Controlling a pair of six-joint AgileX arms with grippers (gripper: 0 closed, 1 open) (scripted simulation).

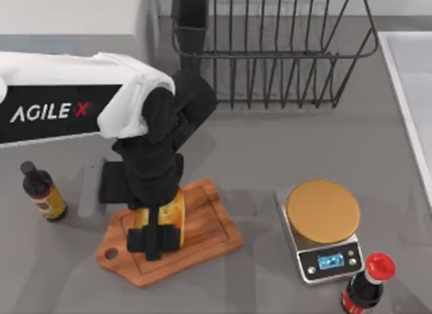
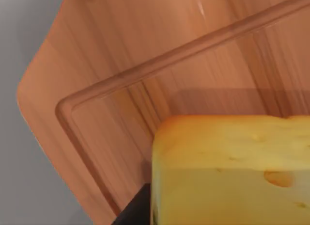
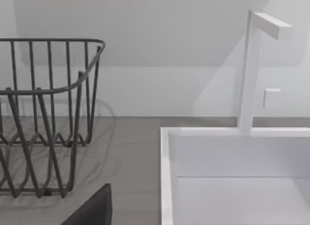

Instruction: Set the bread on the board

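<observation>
The brown wooden board (image 1: 209, 229) lies at the front left of the table, its handle pointing toward the front left. My left arm reaches down over it, and my left gripper (image 1: 156, 238) is shut on the bread (image 1: 175, 209), a golden-yellow block with orange toasted patches. In the left wrist view the bread (image 2: 232, 172) sits just over the grooved board (image 2: 121, 55), with one dark finger (image 2: 138, 208) pressed against its side. I cannot tell whether the bread touches the wood. A dark part of my right gripper (image 3: 92, 208) shows near the sink, parked.
A silver scale (image 1: 327, 260) with a round tan top stands right of the board. A red-capped bottle (image 1: 368, 283) is at the front right and a dark sauce bottle (image 1: 42, 191) at the left. A wire rack (image 1: 270, 50) stands at the back, beside a white sink (image 1: 412, 91).
</observation>
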